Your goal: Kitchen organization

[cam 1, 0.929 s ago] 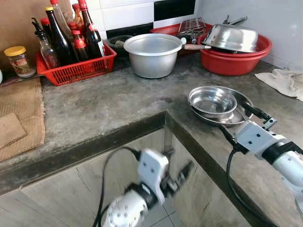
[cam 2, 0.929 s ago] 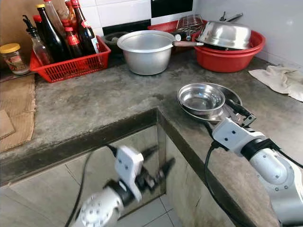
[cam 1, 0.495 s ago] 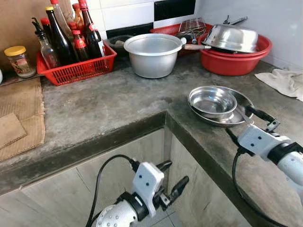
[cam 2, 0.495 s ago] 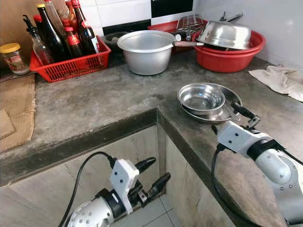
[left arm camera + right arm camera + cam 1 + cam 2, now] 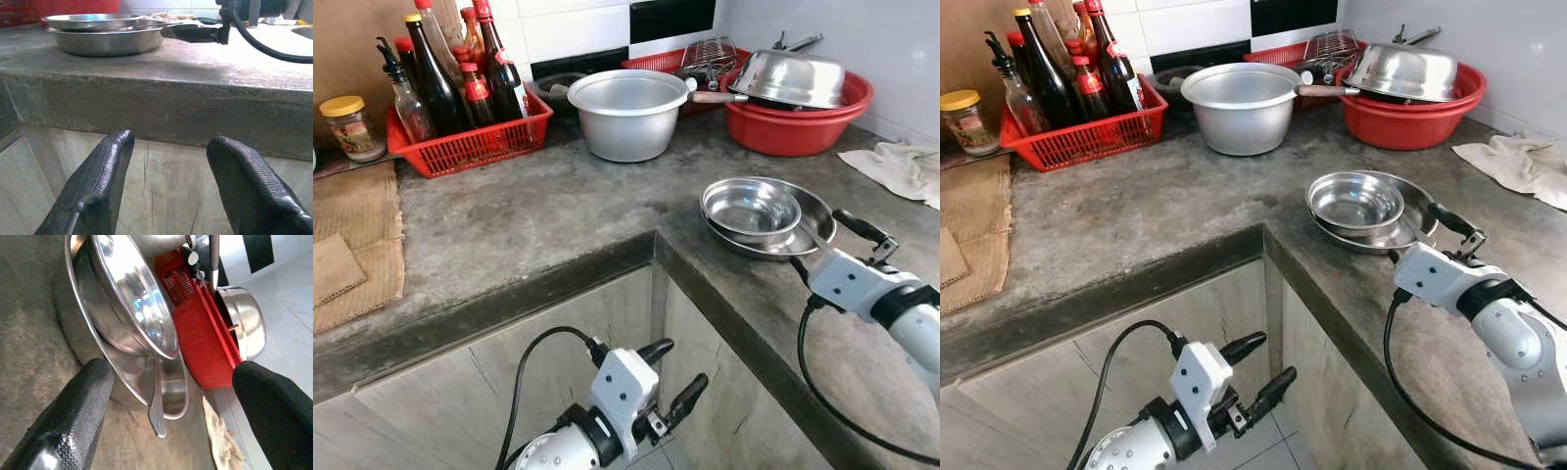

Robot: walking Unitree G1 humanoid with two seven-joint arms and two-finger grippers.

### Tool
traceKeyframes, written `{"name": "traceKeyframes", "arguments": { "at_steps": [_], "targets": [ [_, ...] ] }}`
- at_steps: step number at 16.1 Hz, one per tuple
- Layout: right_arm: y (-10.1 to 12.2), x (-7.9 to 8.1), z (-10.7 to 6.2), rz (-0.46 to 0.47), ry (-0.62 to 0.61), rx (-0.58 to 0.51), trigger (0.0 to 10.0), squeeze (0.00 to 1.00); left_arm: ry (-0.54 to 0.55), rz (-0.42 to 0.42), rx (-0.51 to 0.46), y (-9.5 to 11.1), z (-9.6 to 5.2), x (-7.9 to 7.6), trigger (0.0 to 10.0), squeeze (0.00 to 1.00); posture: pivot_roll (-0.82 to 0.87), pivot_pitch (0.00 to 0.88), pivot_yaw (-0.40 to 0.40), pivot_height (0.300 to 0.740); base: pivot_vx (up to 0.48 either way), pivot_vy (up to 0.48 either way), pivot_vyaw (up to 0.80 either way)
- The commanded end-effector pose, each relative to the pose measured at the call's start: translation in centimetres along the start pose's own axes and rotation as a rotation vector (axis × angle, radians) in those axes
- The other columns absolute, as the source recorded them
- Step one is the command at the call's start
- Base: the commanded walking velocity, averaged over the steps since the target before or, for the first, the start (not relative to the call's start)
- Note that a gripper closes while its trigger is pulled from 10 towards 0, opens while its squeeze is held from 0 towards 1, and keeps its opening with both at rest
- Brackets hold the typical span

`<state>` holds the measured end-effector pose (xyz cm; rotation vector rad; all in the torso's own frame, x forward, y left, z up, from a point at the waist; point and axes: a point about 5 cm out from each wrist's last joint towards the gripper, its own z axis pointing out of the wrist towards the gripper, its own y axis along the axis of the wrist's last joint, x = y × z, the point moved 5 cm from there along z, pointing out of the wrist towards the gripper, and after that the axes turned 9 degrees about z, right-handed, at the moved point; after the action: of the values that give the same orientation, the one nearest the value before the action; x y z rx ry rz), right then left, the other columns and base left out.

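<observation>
Left eye view, near to far. Left gripper: one, low in front of the counter's concrete edge, two black fingers spread apart, holding nothing. Right gripper: one, over the counter, just beside the stacked steel dishes, fingers wide apart, nothing held; right wrist view shows one finger on each side of the dishes' rim.

Steel dishes: two, a shiny bowl nested in a wider shallow pan, one spoon lying between them. Farther back: one aluminium pot, one red basin holding an upturned steel bowl, one red basket of bottles.
</observation>
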<state>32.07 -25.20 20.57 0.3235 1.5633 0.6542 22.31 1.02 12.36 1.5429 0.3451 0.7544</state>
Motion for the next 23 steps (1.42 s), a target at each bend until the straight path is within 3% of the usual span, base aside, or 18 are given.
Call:
{"name": "traceKeyframes", "arguments": {
  "at_steps": [1,13,15,16,18,19,23],
  "targets": [
    [0.2,-0.3,0.2,-0.019,-0.001,-0.014,10.0,0.0,0.004,0.011,0.007,-0.2,0.0,0.0,10.0,0.0,0.08,0.097,0.0,0.74,0.0,0.0,0.0],
    [-1.1,-0.5,0.4,-0.117,0.007,0.033,10.0,0.0,0.018,0.034,-0.001,-0.2,0.1,0.0,10.0,0.0,0.07,0.099,-0.005,0.74,0.0,0.0,0.0],
    [-1.0,-0.7,0.4,-0.125,0.0,0.027,3.8,0.0,0.018,0.034,-0.002,-0.2,0.0,0.0,10.0,0.0,0.07,0.098,-0.002,0.74,0.0,0.0,0.0],
    [-1.0,-0.7,0.4,-0.125,-0.002,0.026,0.0,0.0,0.018,0.035,-0.002,-0.2,0.1,0.0,10.0,0.0,0.07,0.098,-0.004,0.74,0.0,0.0,0.0],
    [-1.0,-0.7,0.4,-0.127,-0.005,0.022,0.4,0.0,0.017,0.035,-0.001,-0.2,0.1,0.0,10.0,0.0,0.07,0.096,-0.001,0.74,0.0,0.0,0.0],
    [-1.0,-0.7,0.3,-0.126,-0.007,0.021,10.0,0.0,0.017,0.035,0.001,-0.2,0.0,-0.1,10.0,0.0,0.07,0.094,0.002,0.74,0.0,0.0,0.0],
    [-0.9,-0.8,0.4,-0.135,-0.01,0.014,10.0,0.0,0.016,0.037,0.002,-0.2,0.1,-0.1,10.0,0.0,0.07,0.093,0.0,0.74,0.0,0.0,0.0]
  ]
}}
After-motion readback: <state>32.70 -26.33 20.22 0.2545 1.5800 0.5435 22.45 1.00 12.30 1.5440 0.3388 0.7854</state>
